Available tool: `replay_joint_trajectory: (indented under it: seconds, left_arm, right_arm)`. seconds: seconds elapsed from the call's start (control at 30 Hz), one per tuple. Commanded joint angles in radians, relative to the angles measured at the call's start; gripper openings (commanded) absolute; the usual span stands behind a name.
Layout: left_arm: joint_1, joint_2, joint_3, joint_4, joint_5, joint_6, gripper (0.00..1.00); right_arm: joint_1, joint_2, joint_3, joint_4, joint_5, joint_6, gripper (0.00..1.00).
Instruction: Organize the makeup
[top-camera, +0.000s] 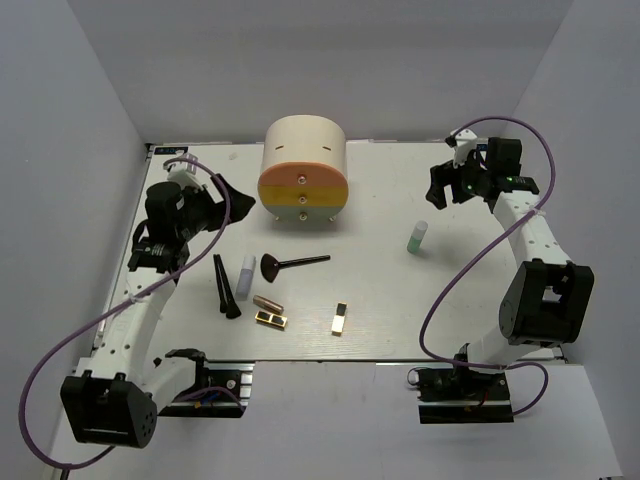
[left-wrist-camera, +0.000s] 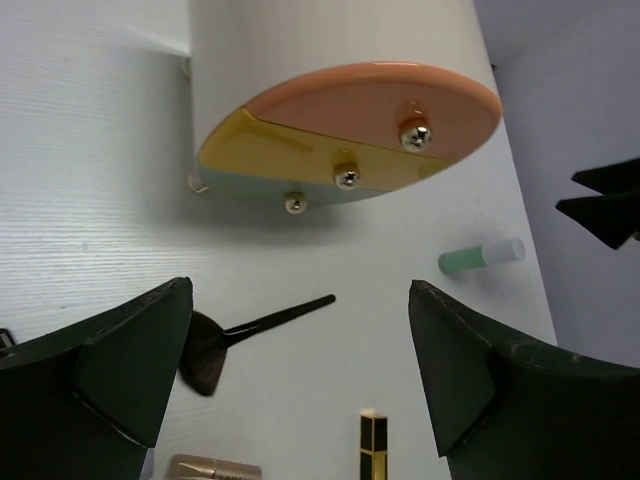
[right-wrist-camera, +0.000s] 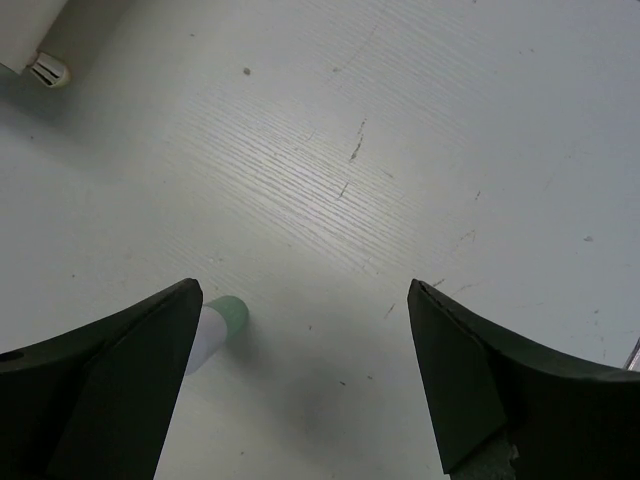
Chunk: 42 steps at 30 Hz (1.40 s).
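Makeup is spread over the white bench (top-camera: 400, 325), most of it in a bunch on the left half. Nearest the arms, one gold-and-black case (top-camera: 340, 320) is seen on its own. A second gold-and-black case (top-camera: 271, 319) is laid flat a little to its left. A copper lipstick (top-camera: 267, 301) is laid just behind that second case. To the left of these, two black brushes (top-camera: 226, 292) are laid side by side, and a white tube (top-camera: 246, 271) is placed just to their right. A fan brush (top-camera: 292, 264) is found behind the lipstick, with its head at the left and its thin handle pointed right. Well apart from the rest, a mint-green bottle (top-camera: 416, 238) with a white cap stands upright on the right half.

Farther back, a big cream box (top-camera: 303, 172) is set near the middle, with its orange and yellow drawer fronts turned toward the arms.

The left jaws are held wide open beside the box, and nothing is gripped. The right jaws are held wide open at the far right, behind the bottle, and nothing is gripped there either.
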Motion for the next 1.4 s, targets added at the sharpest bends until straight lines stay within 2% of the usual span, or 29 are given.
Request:
replay_joint_trajectory:
  seconds: [0.0, 0.13, 0.17, 0.33, 0.43, 0.53, 0.57, 0.6, 0.63, 0.67, 0.7, 0.73, 0.77, 0.83, 0.87, 0.9, 1.03, 1.37]
  left_arm:
    - [-0.006, 0.042, 0.006, 0.072, 0.148, -0.013, 0.98]
    - [-0.015, 0.088, 0.031, 0.076, 0.185, -0.006, 0.98]
    - [-0.026, 0.094, 0.04, 0.069, 0.183, 0.0, 0.98]
    - [-0.073, 0.139, 0.074, 0.052, 0.174, 0.005, 0.98]
    - [-0.113, 0.171, 0.083, 0.062, 0.168, -0.007, 0.92]
    - [-0.158, 0.203, 0.09, 0.078, 0.154, -0.024, 0.78]
    - [-0.169, 0.211, 0.097, 0.081, 0.145, -0.027, 0.64]
    - [-0.188, 0.218, 0.103, 0.078, 0.136, -0.035, 0.57]
    - [-0.198, 0.224, 0.11, 0.079, 0.123, -0.038, 0.51]
    - [-0.207, 0.235, 0.117, 0.079, 0.11, -0.041, 0.45]
    - [-0.207, 0.237, 0.118, 0.085, 0.099, -0.048, 0.33]
    - [-0.222, 0.235, 0.117, 0.09, 0.071, -0.053, 0.29]
    - [-0.238, 0.235, 0.117, 0.096, 0.056, -0.064, 0.28]
    - [-0.251, 0.237, 0.118, 0.095, 0.028, -0.068, 0.33]
    - [-0.264, 0.24, 0.127, 0.087, -0.002, -0.076, 0.4]
    - [-0.264, 0.251, 0.132, 0.075, -0.015, -0.082, 0.55]
    - [-0.302, 0.287, 0.166, 0.035, -0.064, -0.096, 0.7]
    - [-0.366, 0.359, 0.239, 0.012, -0.169, -0.088, 0.73]
  right_arm:
    - [0.0, -0.003, 0.057, -0.015, -0.035, -0.03, 0.89]
    - [0.0, -0.006, 0.072, -0.087, -0.143, -0.114, 0.89]
    - [0.0, -0.008, 0.072, -0.128, -0.218, -0.166, 0.89]
    - [0.003, -0.02, 0.058, -0.168, -0.321, -0.218, 0.89]
    - [0.006, -0.018, 0.06, -0.159, -0.306, -0.206, 0.89]
    - [0.003, -0.02, 0.063, -0.144, -0.3, -0.186, 0.87]
    - [0.006, -0.021, 0.065, -0.142, -0.302, -0.186, 0.81]
    - [0.006, -0.023, 0.063, -0.129, -0.302, -0.171, 0.51]
    - [0.006, -0.026, 0.057, -0.119, -0.306, -0.162, 0.36]
    - [0.006, -0.031, 0.052, -0.112, -0.309, -0.152, 0.25]
    - [0.006, -0.037, 0.043, -0.087, -0.311, -0.142, 0.18]
    - [0.009, -0.04, 0.037, -0.078, -0.312, -0.114, 0.18]
    - [0.008, -0.044, 0.025, -0.072, -0.318, -0.105, 0.36]
    - [0.008, -0.049, 0.016, -0.058, -0.329, -0.074, 0.52]
    - [0.01, -0.051, 0.0, -0.05, -0.329, -0.063, 0.57]
    - [0.01, -0.057, -0.009, -0.043, -0.331, -0.053, 0.67]
    - [0.01, -0.069, -0.038, -0.01, -0.331, -0.013, 0.7]
    - [0.01, -0.094, -0.095, 0.02, -0.343, 0.01, 0.7]
